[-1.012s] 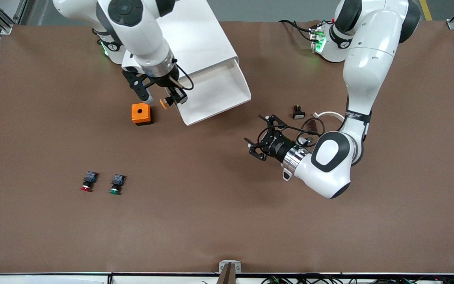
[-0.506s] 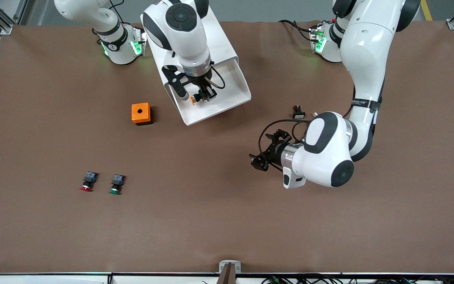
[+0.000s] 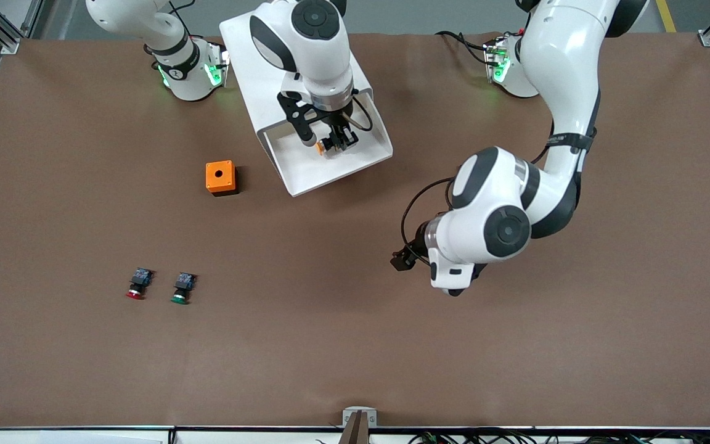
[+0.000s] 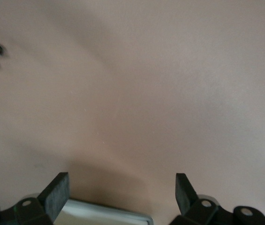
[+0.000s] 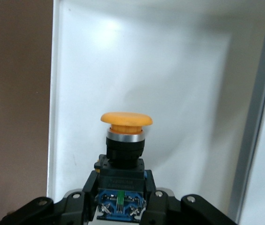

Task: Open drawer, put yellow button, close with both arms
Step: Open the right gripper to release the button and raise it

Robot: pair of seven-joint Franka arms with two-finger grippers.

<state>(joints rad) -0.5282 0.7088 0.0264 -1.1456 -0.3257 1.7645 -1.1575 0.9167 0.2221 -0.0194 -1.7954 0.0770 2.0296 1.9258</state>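
The drawer [image 3: 309, 169] stands pulled out of the white cabinet [image 3: 250, 80], its white tray open upward. My right gripper [image 3: 336, 140] is over that tray, shut on the yellow button [image 3: 323, 147]. In the right wrist view the fingers [image 5: 87, 187] clamp the button's black and blue body, and the yellow-orange cap [image 5: 125, 119] sticks out over the tray floor [image 5: 179, 84]. My left gripper [image 3: 405, 258] hangs over bare table nearer the front camera than the drawer, largely hidden by its own wrist. In the left wrist view this gripper [image 4: 121, 187] is open and holds nothing.
An orange box [image 3: 220, 177] with a round hole sits beside the drawer, toward the right arm's end. A red-capped button [image 3: 136, 285] and a green-capped button [image 3: 181, 288] lie side by side nearer the front camera.
The right arm has carried the yellow button from beside the orange box to over the open drawer. The left arm has swung its elbow and wrist round while its gripper stayed over nearly the same spot.
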